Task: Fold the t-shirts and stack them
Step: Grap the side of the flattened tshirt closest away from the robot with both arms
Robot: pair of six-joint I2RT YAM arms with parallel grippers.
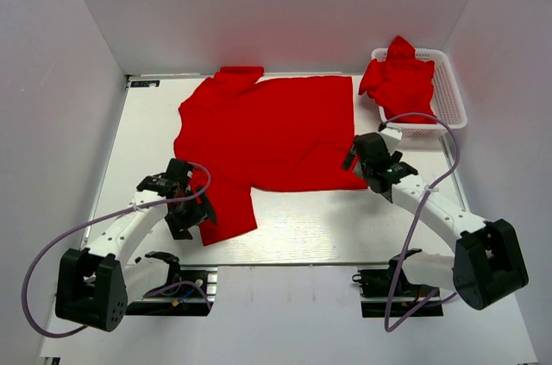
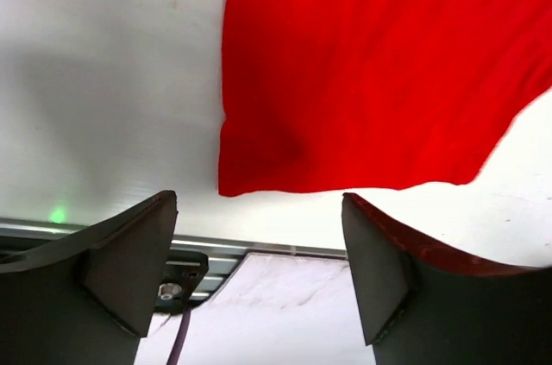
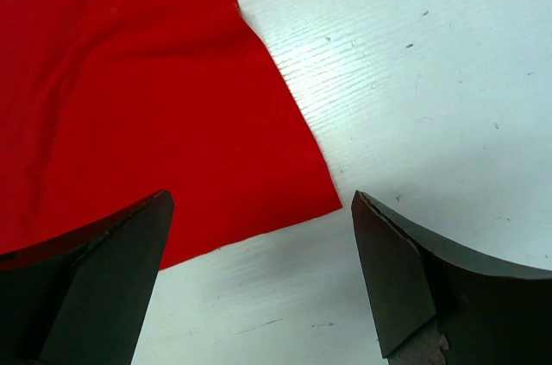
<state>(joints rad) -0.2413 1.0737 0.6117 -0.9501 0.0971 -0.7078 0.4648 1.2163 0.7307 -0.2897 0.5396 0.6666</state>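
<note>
My left tool, jaws wide and empty, hangs by the near sleeve of the plain bright red fabric t-shirt spread flat on the white surface. My right tool, equally wide, is at its near-right hem corner. I'd pinch both edges squarely before folding.

Spread t-shirt: plain bright red, flat on the table, neck to the left, hem to the right, one sleeve far, one near
Crumpled t-shirts: same red, heaped in the white basket, far right
</note>
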